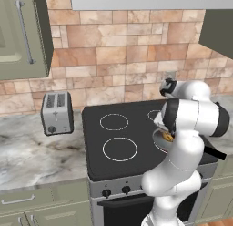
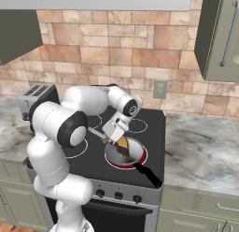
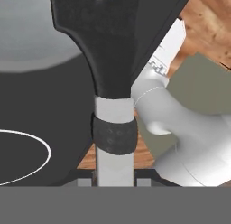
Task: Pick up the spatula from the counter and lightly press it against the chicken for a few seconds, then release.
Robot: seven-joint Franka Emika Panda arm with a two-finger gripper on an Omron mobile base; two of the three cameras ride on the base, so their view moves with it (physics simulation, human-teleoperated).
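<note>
Since the spatula [image 3: 115, 60] is already clamped between the gripper [image 3: 115, 182] fingers, grey handle pinched low and black slotted blade pointing away from the hand, the step in hand looks like the press itself. In the right base view the blade end is down at the chicken [image 2: 123, 143]; can't tell if it actually touches. To do it well: bring the blade flat onto the meat, push gently, don't drag sideways or the frying pan [image 2: 140, 156] may slide, hold briefly, then let go. The pan holds the one orange-brown chicken piece, nothing else seen in it. It sits on a front burner of the black stove [image 2: 149, 128], its long dark handle pointing toward the front edge. A toaster [image 1: 57, 112] stands on the counter beside the stove.
</note>
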